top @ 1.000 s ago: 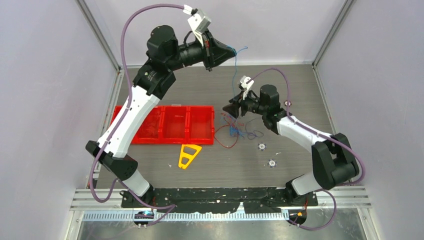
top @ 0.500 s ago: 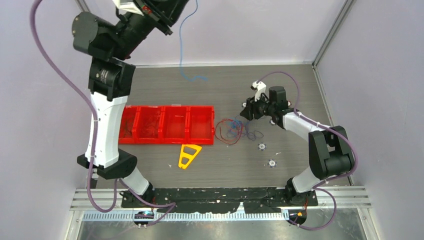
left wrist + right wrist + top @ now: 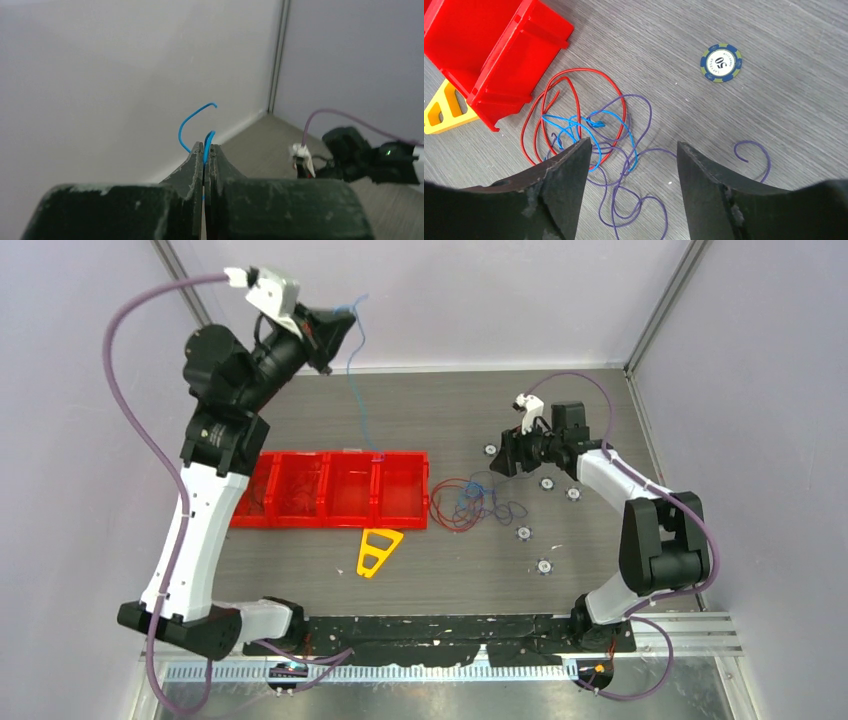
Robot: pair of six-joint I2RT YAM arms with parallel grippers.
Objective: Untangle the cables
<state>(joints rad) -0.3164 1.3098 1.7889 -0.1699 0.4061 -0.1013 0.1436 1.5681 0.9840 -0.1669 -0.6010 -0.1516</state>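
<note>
The cables are thin red, blue and purple wires. One blue cable (image 3: 349, 372) hangs from my left gripper (image 3: 335, 325), which is raised high at the back left and shut on it. Its pinched end (image 3: 192, 120) curls above the closed left gripper (image 3: 204, 146), and its lower end reaches the red bins. The other cables lie in a tangle (image 3: 465, 502) on the table, right of the bins. My right gripper (image 3: 500, 460) hovers just above and to the right of that tangle (image 3: 596, 121). The right gripper (image 3: 632, 145) is open, holding nothing.
A row of red bins (image 3: 330, 490) sits left of the tangle, with a yellow triangular piece (image 3: 378, 550) in front of it. Several poker chips (image 3: 522, 533) are scattered on the right, one chip (image 3: 721, 62) close to the cables. Walls enclose the table.
My left arm swung up and to the left, pulling the blue cable clear of the tangle; it now hangs over the bins. The right gripper drew back to the right of the tangle.
</note>
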